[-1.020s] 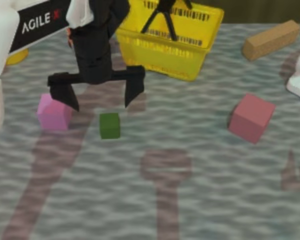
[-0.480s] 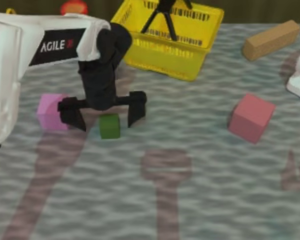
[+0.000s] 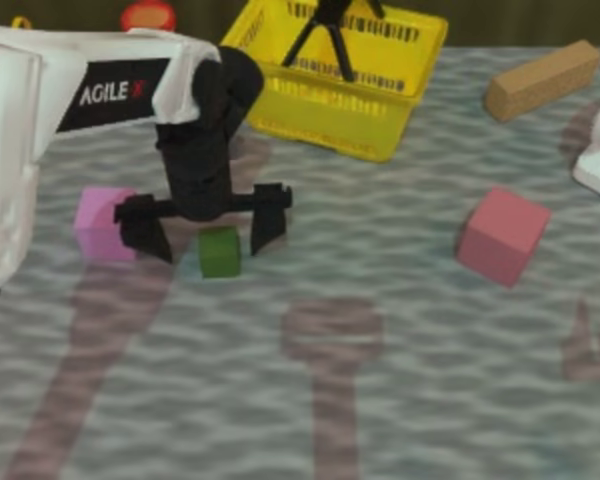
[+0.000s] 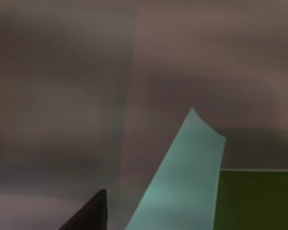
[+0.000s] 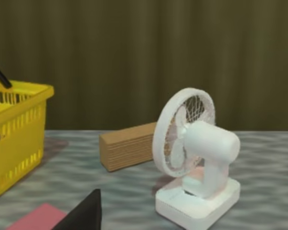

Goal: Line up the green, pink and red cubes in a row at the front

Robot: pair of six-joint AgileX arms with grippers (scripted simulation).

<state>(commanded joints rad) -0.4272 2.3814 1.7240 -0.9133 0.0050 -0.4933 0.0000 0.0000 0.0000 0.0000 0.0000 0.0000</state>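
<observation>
Straddling the green cube (image 3: 219, 251), the left pincer (image 3: 204, 226), its fingers spread wide.

"AGILE X" in white on black panel of left arm (image 3: 115, 93).

Rendered simulation of a tabletop test bench, not a lived-in room. Evidence: a table (image 3: 430, 380) with a grey wave-pattern surface, flat-shaded props such as a yellow basket (image 3: 340, 85) and white desk fan (image 5: 197, 153), and a plain dark curtain backdrop (image 5: 144, 57).
</observation>
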